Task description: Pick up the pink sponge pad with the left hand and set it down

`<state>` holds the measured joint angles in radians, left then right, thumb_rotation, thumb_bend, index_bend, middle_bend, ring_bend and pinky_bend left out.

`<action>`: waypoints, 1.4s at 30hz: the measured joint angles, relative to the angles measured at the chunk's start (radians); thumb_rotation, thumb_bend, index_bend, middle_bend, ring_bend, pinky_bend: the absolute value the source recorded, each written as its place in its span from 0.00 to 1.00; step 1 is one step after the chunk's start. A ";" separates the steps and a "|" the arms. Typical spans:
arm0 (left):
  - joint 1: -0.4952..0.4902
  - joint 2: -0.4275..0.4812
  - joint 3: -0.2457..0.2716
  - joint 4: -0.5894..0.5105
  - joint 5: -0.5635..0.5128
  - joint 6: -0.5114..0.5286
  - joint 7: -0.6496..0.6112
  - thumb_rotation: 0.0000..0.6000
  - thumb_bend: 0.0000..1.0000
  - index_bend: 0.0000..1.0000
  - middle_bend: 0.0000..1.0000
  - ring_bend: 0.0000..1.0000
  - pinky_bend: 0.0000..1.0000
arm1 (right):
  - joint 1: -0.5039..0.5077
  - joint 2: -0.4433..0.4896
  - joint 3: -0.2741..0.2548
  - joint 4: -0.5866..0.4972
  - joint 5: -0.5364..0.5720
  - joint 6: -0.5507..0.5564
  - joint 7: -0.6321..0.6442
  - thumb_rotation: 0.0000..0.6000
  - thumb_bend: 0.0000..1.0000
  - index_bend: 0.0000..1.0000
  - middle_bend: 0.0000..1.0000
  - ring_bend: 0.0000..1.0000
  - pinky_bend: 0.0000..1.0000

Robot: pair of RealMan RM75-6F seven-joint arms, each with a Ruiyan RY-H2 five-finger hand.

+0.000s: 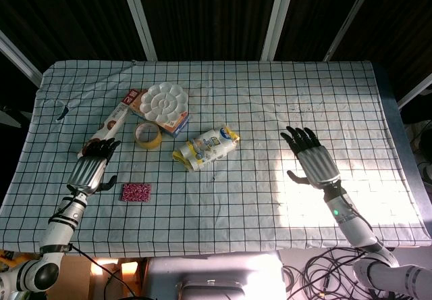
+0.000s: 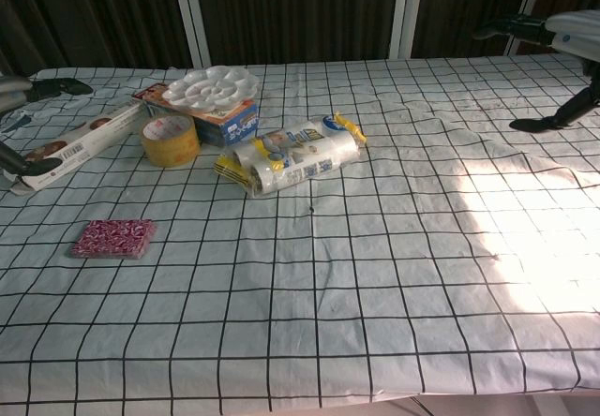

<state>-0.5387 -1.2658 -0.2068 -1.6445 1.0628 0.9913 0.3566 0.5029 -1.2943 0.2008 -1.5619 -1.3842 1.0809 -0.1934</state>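
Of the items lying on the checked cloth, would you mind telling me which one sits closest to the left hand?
The pink sponge pad, lying flat just right of the left hand. The tape roll, wrapped pack and white palette all lie farther up the cloth.

Long box [image 2: 80, 144]: print and a small picture on its side, letters too small to read
Flat box [image 2: 225, 121] under the white palette [image 2: 211, 86]: blue side with print, not readable
Wrapped pack [image 2: 298, 154]: blue mark and label on the clear wrapping, the words blurred
Tape roll [image 2: 170, 141]: no text to see
Readable text: none in both views
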 measured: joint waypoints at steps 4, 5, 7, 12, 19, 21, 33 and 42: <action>-0.006 0.009 0.019 -0.020 -0.012 -0.002 0.021 1.00 0.36 0.00 0.02 0.00 0.00 | -0.004 0.011 -0.010 -0.003 -0.001 0.008 0.010 1.00 0.19 0.00 0.00 0.00 0.00; -0.007 0.012 0.023 -0.026 -0.014 -0.003 0.022 1.00 0.36 0.00 0.02 0.00 0.00 | -0.006 0.014 -0.012 -0.004 -0.003 0.011 0.013 1.00 0.19 0.00 0.00 0.00 0.00; -0.007 0.021 0.031 -0.041 -0.013 -0.005 0.021 1.00 0.36 0.00 0.02 0.00 0.00 | -0.010 0.020 -0.019 -0.007 -0.013 0.022 0.019 1.00 0.19 0.00 0.00 0.00 0.00; -0.001 0.043 0.065 -0.078 0.028 -0.010 0.001 1.00 0.36 0.00 0.01 0.00 0.00 | -0.041 0.056 -0.050 -0.032 -0.047 0.066 0.045 1.00 0.19 0.00 0.00 0.00 0.00; -0.011 0.058 0.132 -0.102 0.036 -0.066 0.034 1.00 0.37 0.00 0.00 0.00 0.00 | -0.093 0.102 -0.100 -0.066 -0.105 0.133 0.057 1.00 0.19 0.00 0.00 0.00 0.00; -0.016 0.048 0.147 -0.099 0.027 -0.073 0.060 1.00 0.37 0.01 0.00 0.00 0.00 | -0.120 0.110 -0.123 -0.068 -0.131 0.168 0.068 1.00 0.19 0.00 0.00 0.00 0.00; -0.032 -0.093 0.171 0.043 0.040 -0.044 0.104 1.00 0.37 0.15 0.00 0.00 0.00 | -0.259 0.115 -0.220 0.001 -0.233 0.334 0.164 1.00 0.19 0.00 0.00 0.00 0.00; -0.044 -0.152 0.182 0.104 -0.018 -0.036 0.171 1.00 0.36 0.20 0.00 0.00 0.00 | -0.264 0.117 -0.218 0.007 -0.229 0.321 0.173 1.00 0.19 0.00 0.00 0.00 0.00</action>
<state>-0.5830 -1.4181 -0.0252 -1.5401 1.0452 0.9556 0.5279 0.2388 -1.1772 -0.0169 -1.5546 -1.6128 1.4015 -0.0207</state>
